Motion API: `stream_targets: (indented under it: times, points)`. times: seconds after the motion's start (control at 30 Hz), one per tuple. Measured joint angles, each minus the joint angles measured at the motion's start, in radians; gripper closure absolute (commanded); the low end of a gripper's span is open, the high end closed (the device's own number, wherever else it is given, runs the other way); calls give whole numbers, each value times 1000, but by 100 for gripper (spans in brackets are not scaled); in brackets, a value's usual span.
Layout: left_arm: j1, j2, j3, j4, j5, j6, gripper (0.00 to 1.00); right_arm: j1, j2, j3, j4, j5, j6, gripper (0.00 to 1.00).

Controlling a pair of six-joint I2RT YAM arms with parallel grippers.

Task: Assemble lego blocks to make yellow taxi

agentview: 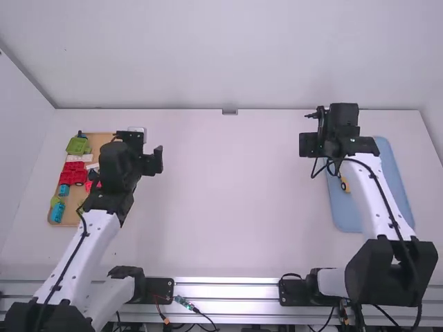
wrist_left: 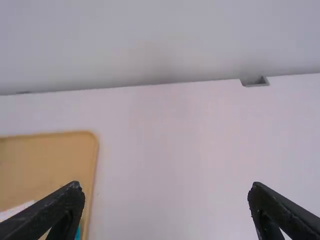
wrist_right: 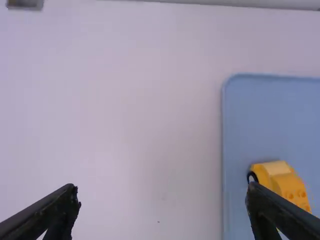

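Presently, your right gripper (agentview: pixel 338 143) hangs near the far left corner of the blue tray (agentview: pixel 342 214). Its fingers stand wide apart, nothing between them. Your left gripper (agentview: pixel 143 149) hangs well apart from the blue tray, off to its left across the table. You have its fingers spread wide too, with nothing held.

Task piece: the yellow toy car (wrist_right: pixel 286 184) lies on the blue tray, near the tray's left edge and about midway between its near and far ends. You can make out round studs and a black wheel. In the high view, your right arm partly covers it. Whether any part remains to be fitted, you cannot tell.

Farther out, well to the left of the blue tray, you have the tan wooden tray (agentview: pixel 54 223) at the opposite side of the table. Noted on it, all likewise left of the blue tray: a green block piece (agentview: pixel 77 146), a red brick assembly (agentview: pixel 72 173), a light blue piece (agentview: pixel 58 211) and white pieces (agentview: pixel 78 158). Your left arm hides some of that tray.

Surroundings: the white table (agentview: pixel 228 207) extends left of the blue tray; the metal rail (agentview: pixel 225 290) runs on the near side of the blue tray, and the pale wall (agentview: pixel 228 62) rises beyond its far end.
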Motion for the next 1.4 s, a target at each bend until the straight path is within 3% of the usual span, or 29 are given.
stream_targets:
  times: [0.57,0.97,1.13,1.4]
  points:
    - [0,-337,-324,-2,-9,-19,51,0,-298,-294,294,10,64,46]
    - [0,-607,-588,-2,-11,-19,78,0,-576,-562,554,9,65,74]
    - [0,-692,-673,-2,-11,-18,86,0,-680,-662,560,10,65,85]
    - [0,-822,-673,5,-11,-19,98,0,-855,-840,560,10,64,100]
